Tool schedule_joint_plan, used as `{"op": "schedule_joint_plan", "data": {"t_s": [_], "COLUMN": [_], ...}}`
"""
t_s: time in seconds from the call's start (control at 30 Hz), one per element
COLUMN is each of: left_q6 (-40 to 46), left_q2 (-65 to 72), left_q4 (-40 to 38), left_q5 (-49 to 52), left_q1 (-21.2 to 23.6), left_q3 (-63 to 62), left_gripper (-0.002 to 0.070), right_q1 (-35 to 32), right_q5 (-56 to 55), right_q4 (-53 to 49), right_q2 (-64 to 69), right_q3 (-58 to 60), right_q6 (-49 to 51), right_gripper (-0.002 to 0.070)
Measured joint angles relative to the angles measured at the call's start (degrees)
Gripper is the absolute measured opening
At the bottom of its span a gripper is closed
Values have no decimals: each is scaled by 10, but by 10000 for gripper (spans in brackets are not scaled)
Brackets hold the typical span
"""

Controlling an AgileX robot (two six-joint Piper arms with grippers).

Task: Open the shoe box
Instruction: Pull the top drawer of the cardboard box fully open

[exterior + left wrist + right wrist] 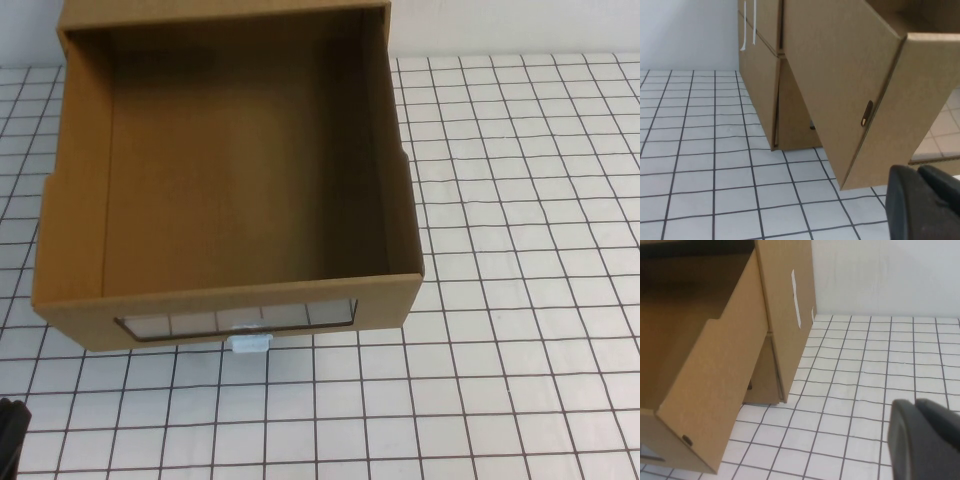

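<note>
Left gripper [918, 172], fingers closed, is seen at the near left edge of the gridded table [520, 300]. Right gripper [916, 407], also closed, is held right of the shoe box [230, 295], whose drawer is pulled out at centre-left.

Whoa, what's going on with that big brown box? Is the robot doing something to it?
The shoe box stands open on the gridded table. Its drawer is pulled out toward the robot and looks empty. A small white tab sits under the window in the drawer's front. Neither arm touches the box. The left gripper hangs low by the box's left side, jaws shut on nothing. The right gripper hangs off to its right, also shut and empty.
</note>
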Motion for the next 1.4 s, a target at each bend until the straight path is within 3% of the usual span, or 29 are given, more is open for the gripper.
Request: {"op": "schedule_joint_plan", "data": {"t_s": [0.57, 0.93, 1.13, 1.4], "left_q6": [0, 0, 0, 0], "left_q2": [0, 0, 0, -1], "left_q4": [-1, -1, -1, -1], "left_q5": [2, 2, 2, 2], "left_q1": [0, 0, 0, 0], "left_q3": [0, 0, 0, 0], "left_gripper": [-2, -2, -2, -3], "right_q1": [-3, -212, -226, -226], "right_q5": [17, -88, -65, -41], "right_q4": [-24, -46, -38, -14], "right_q2": [-1, -163, -283, -294], "right_q3": [4, 197, 242, 244], "right_q6": [0, 0, 1, 3], "right_gripper": [-14, -13, -13, -13]}}
